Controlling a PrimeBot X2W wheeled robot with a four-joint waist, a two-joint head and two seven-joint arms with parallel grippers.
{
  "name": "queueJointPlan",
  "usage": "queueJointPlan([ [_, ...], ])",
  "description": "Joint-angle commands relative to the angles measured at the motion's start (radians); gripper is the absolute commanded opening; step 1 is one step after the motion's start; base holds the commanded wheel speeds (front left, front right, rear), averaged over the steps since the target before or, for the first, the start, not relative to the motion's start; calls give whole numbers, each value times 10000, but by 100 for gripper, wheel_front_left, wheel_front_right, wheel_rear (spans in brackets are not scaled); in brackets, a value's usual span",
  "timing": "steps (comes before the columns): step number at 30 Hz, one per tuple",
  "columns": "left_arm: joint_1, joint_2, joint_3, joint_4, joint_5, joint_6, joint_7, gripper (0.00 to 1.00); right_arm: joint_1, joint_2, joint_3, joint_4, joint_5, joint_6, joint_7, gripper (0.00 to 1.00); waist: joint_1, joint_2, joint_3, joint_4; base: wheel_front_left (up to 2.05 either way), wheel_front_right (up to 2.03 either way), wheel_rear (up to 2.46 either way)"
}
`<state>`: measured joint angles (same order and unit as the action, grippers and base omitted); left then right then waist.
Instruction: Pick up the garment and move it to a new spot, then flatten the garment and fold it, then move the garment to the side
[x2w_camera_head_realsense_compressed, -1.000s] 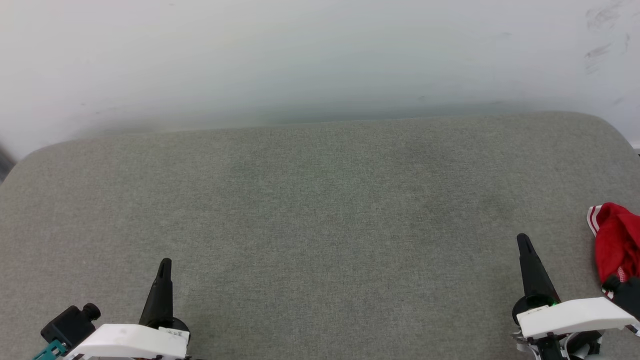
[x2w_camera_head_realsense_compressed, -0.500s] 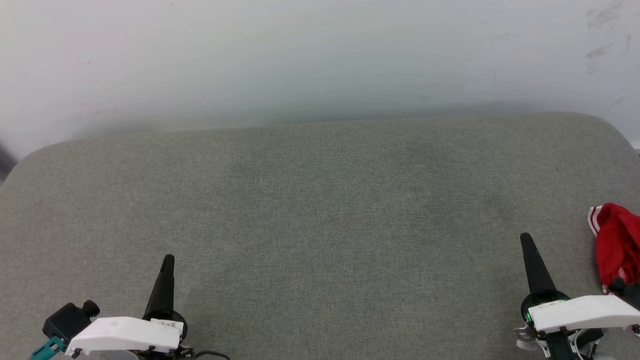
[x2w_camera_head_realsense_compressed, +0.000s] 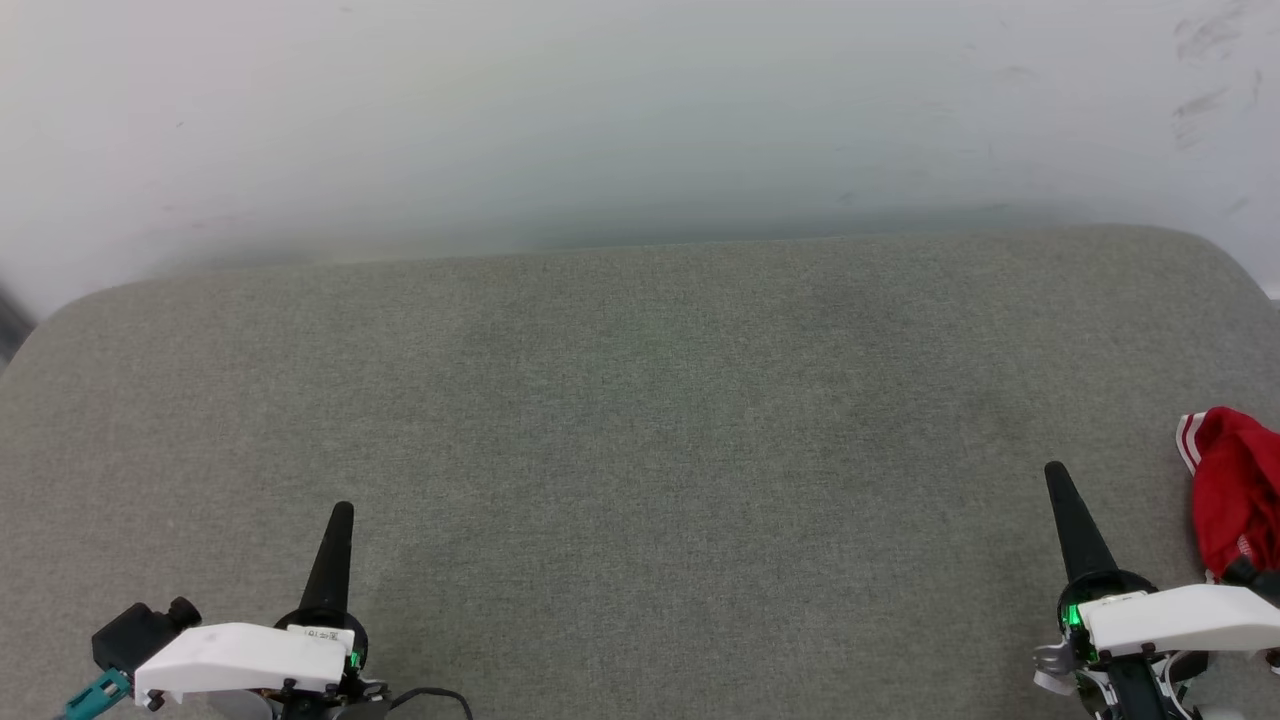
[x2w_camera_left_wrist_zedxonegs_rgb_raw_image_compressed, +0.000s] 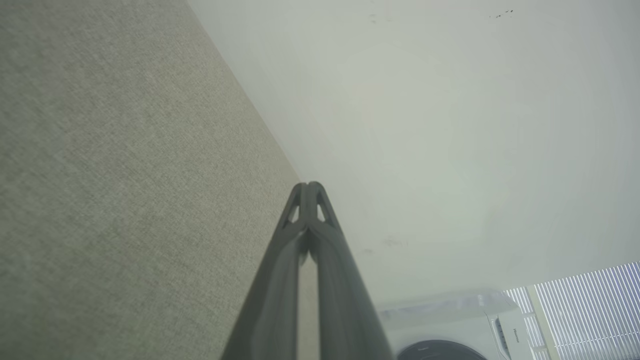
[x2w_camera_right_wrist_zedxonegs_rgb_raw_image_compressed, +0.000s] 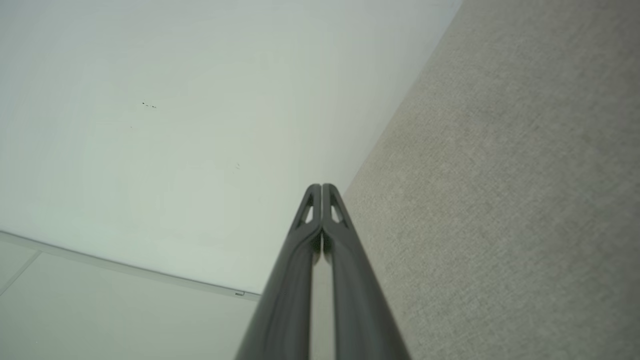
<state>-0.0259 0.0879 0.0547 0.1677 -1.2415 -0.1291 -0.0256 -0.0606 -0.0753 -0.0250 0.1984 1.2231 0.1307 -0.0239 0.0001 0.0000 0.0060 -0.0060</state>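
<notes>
"Head view, item one: where does the garment lie?" asks the trainee.

"At the far right edge of the grey padded surface, bunched in a red heap with striped trim showing at its upper left. Part of it runs out of frame. It lies near the right gripper and well apart from the left gripper," the technician answers. "Both pairs of jaws are closed tip to tip, with nothing between them."

"Handling properties?"

"Expect light, limp, thin cloth, likely a little slick. It should sag and drag rather than keep its shape. Recommended hold: open the jaws first, then pinch a raised fold or the trimmed hem at the top of the heap. A single layer may slip, so a doubled fold should hold better."

"Containers?"

"One candidate: a white appliance with a dark round door, low in the left wrist view. It is possibly a washing machine, but the view crops it too much to tell what is inside. The garment itself lies on the open surface, in no container."
</notes>
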Motion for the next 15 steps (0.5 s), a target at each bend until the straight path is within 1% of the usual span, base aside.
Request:
queueJointPlan([
  [1, -221, 16, 59, 16, -279, -16, 82, 0, -244, -69, -62, -16, 315, 2, 83, 0, 0, 0, -1, 2, 0, 0, 0],
  [15, -418, -44, 127, 232, -1362, -18, 409, 0, -311, -53, -204, 123, 1455, 1, 392, 0, 0, 0, -8, 17, 0, 0, 0],
])
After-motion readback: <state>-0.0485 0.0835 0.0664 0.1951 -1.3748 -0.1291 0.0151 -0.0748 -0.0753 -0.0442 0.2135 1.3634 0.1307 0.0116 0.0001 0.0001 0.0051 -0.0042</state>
